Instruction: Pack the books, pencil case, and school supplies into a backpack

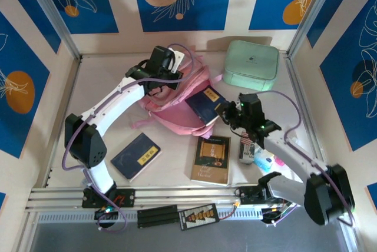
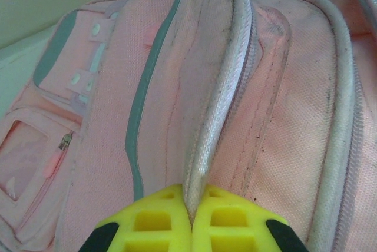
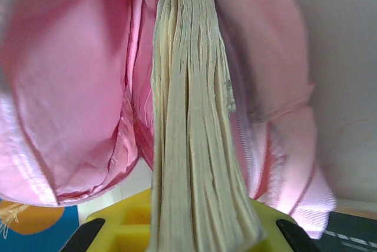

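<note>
Pink backpack [image 1: 177, 118] with one navy book [image 1: 205, 103] partway inside its mouth

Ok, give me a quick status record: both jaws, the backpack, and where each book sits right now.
left jaws: shut, pinching a zipper-edged flap of the backpack
right jaws: shut on a navy book, its page edge between pink fabric folds at the bag's opening
second navy book: flat on the table, not yet packed
brown book: flat on the table, nearer than the backpack, not yet packed
mint-green box: far right corner, beside the backpack
</note>
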### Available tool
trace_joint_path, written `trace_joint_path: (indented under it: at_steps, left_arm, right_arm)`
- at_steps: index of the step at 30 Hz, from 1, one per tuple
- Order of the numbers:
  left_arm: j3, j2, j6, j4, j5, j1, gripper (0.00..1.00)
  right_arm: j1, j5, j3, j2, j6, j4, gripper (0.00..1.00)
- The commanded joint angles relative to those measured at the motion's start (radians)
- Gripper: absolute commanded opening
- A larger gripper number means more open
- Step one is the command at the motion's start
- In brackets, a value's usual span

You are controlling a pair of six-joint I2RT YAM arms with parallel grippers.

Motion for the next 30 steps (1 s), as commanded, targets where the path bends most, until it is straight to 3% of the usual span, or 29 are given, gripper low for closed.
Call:
trace_joint_path:
  at_steps: [1,7,12,18,30]
  left_arm:
    - [0.09,-0.025,-0.033,0.059,0.096,0.024,0.0]
    - [0.126,-0.025,-0.052,0.039,0.139,0.047,0.0]
    - [0.138,-0.035,-0.053,0.036,0.153,0.059,0.0]
    - [0.127,-0.046,-0.064,0.039,0.176,0.075,0.0]
    - [0.145,-0.04,-0.109,0.028,0.236,0.094,0.0]
  right_arm:
    - [0.044,-0.022,0.112,0.101,-0.026,0.185,0.01]
    - [0.099,0.001,0.271,0.342,-0.031,0.296,0.01]
    - [0.115,0.064,0.342,0.48,-0.035,0.321,0.01]
    - [0.13,0.053,0.438,0.645,-0.05,0.366,0.01]
    - [0.171,0.209,0.656,0.852,0.062,0.145,0.02]
